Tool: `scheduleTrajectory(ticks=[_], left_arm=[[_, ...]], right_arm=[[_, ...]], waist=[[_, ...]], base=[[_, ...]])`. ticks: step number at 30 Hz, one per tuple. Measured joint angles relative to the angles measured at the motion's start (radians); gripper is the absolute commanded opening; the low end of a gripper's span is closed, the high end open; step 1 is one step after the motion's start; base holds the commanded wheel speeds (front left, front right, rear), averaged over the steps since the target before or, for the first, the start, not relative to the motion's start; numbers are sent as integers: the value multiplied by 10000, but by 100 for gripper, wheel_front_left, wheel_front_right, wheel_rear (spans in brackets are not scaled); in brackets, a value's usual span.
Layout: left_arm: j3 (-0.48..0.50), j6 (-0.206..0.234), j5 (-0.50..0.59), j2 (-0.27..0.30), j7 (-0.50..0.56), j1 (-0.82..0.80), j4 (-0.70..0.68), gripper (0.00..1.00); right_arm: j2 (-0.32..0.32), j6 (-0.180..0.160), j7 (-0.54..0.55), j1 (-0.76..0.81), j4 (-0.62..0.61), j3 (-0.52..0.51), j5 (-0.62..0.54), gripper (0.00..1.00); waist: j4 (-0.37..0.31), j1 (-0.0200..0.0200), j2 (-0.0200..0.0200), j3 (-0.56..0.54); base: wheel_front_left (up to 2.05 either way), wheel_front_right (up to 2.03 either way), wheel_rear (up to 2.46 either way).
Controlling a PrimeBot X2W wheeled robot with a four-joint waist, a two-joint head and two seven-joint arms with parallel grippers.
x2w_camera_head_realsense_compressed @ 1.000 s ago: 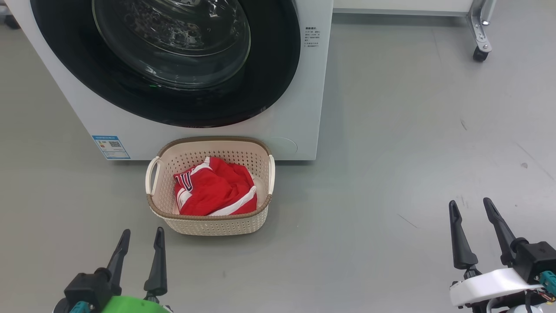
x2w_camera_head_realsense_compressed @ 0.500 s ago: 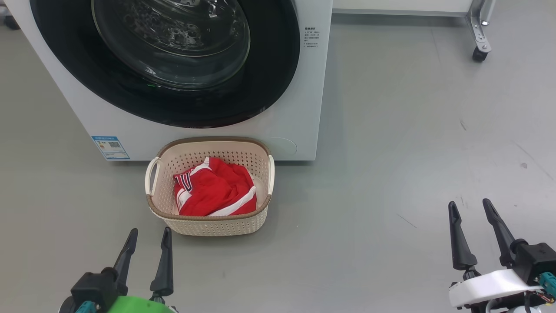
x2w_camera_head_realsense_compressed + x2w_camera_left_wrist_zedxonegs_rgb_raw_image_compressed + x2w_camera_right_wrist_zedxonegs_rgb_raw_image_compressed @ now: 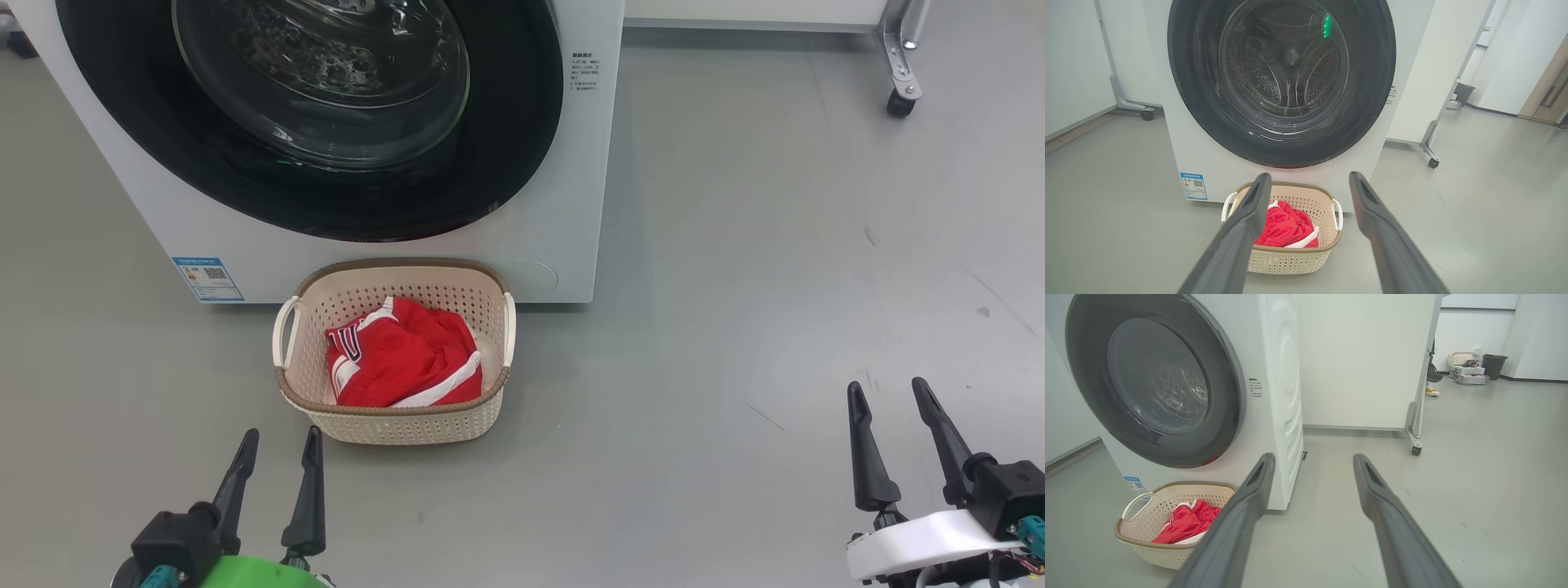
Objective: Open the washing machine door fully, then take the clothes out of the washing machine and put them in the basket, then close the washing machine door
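Grey floor [image 3: 735, 245], left jaws and right jaws low, pointing forward, spread empty, basket [image 3: 408, 425] with clothes [image 3: 408, 359] just ahead of left jaws, open floor round right jaws.

The washing machine [image 3: 563, 220] bears a blue label [image 3: 208, 278] with a QR code and small print [image 3: 584, 72], both illegible.

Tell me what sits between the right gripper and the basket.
Nothing: only bare grey floor separates the right gripper from the basket, as the head view shows.
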Motion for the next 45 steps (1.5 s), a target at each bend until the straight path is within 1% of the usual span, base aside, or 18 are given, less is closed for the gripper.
scheduleTrajectory(ticks=[4, 12, 13, 19, 23, 28, 37, 45], left_arm=[[-25, 0, -15, 2, 0, 1, -2, 100], [-105, 0, -136, 10, 0, 1, -40, 100], [-142, 0, -190, 15, 0, 1, -50, 0], [-238, 2, -215, -69, 2, 114, 343, 0], [-257, 2, -539, -71, 2, 140, 303, 0], [-265, 2, -1147, -71, 90, 153, 226, 0], [-104, 4, -2380, -71, 368, 152, 222, 0], [69, 6, -3273, -56, 623, 149, 224, 0]], right_arm=[[88, 82, 0, 5, 2, -46, -2, 100], [157, 90, 0, 16, 2, -86, -52, 100], [163, 105, 0, 16, 2, -88, -79, 0], [382, 111, 12, 181, 464, -35, -42, 0], [382, 113, 23, 182, 485, -31, 245, 0], [389, 117, 163, 176, 499, -50, 849, 0], [431, 176, 502, 66, 635, -169, 2454, 0], [474, 207, 819, -59, 748, -284, 3417, 0]], waist=[[14, 0, 0, -7], [31, 0, 0, -12], [31, 0, 0, -11], [30, 0, 0, -12], [15, 0, 0, -28], [-2, 0, 0, -44], [-28, 1, 0, -71], [-53, 1, 0, -95]], base=[[0, 0, 0], [0, 0, 0], [0, 0, 0], [0, 0, 0], [0, 0, 0], [0, 0, 0], [0, 0, 0], [0, 0, 0]])
